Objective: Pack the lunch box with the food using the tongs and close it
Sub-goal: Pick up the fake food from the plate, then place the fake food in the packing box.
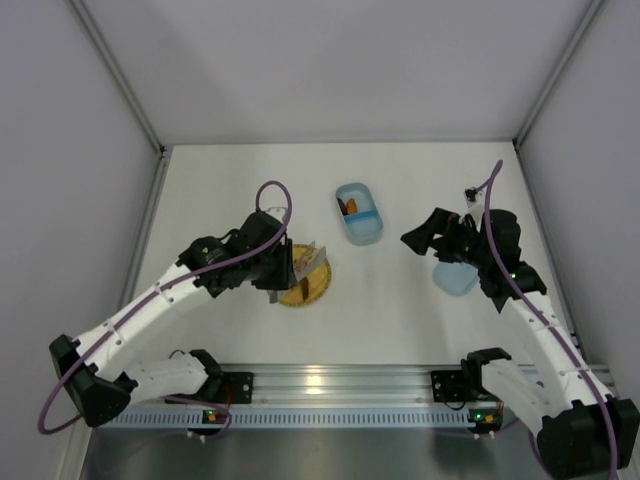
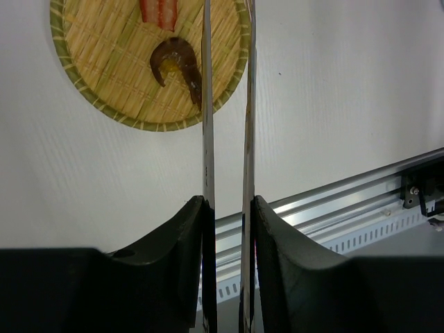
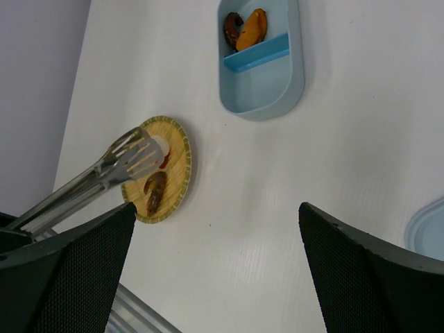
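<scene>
My left gripper (image 2: pixel 227 208) is shut on the handle end of the tongs (image 2: pixel 207 104), one finger pressing each arm. The slotted tong tips (image 3: pixel 132 152) hover over the round woven plate (image 3: pixel 179 163), right above a white and red piece of food (image 3: pixel 161 150). A brown curved piece (image 2: pixel 177 62) lies beside it on the plate (image 2: pixel 97 62). The light-blue lunch box (image 3: pixel 262 76) stands open further back, with a brown and an orange piece (image 3: pixel 244 29) behind its divider. My right gripper (image 3: pixel 216 208) hangs open and empty over the table, right of the box.
The lunch box's lid (image 1: pixel 455 278) lies on the table under my right arm, its edge in the right wrist view (image 3: pixel 427 232). The aluminium rail (image 1: pixel 340 385) runs along the near table edge. Grey walls close in the left, right and far sides.
</scene>
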### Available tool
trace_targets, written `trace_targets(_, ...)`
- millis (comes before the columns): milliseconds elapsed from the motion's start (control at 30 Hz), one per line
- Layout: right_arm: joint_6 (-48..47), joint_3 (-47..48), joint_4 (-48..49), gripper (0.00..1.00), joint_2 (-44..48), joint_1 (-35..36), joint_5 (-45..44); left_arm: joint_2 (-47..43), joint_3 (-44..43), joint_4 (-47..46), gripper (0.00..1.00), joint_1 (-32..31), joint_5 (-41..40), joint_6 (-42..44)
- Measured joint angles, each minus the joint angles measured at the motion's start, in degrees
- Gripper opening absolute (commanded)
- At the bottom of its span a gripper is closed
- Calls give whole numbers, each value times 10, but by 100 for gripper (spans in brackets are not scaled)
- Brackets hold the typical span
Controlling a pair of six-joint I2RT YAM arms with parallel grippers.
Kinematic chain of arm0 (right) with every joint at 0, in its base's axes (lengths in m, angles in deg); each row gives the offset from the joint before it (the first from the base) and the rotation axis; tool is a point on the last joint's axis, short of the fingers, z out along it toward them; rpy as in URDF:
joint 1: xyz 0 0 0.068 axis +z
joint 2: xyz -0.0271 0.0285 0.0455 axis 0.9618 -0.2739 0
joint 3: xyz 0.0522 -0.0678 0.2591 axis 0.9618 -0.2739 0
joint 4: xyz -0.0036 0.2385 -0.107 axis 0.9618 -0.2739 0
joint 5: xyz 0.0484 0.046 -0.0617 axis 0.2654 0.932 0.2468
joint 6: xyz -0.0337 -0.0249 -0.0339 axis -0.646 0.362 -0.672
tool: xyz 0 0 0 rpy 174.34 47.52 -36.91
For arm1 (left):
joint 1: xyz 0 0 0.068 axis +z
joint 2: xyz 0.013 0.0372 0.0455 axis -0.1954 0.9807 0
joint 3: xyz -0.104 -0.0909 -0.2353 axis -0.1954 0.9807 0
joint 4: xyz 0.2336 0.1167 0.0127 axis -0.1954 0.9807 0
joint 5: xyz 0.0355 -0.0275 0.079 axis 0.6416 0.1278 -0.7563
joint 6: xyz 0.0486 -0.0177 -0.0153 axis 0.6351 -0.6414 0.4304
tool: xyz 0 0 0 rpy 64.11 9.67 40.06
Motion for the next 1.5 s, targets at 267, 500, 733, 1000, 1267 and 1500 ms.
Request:
trace_targets(267, -2, 0, 0, 99, 0, 0, 0, 93, -67, -49, 33, 0, 1, 18)
trace_targets(500, -5, 0, -1, 99, -2, 0, 0, 179, -129, -88, 33, 0, 1, 39)
trace_targets(733, -6, 0, -1, 99, -2, 0, -4, 242, -173, -112, 34, 0, 2, 54)
trace_targets(1000, -8, 0, -1, 99, -3, 0, -5, 278, -181, -128, 38, 0, 6, 64)
trace_targets(1267, -12, 0, -1, 99, -2, 0, -7, 280, -181, -131, 53, 0, 11, 71)
trace_targets(1500, -13, 0, -2, 99, -3, 0, -7, 276, -181, -131, 53, 0, 10, 75)
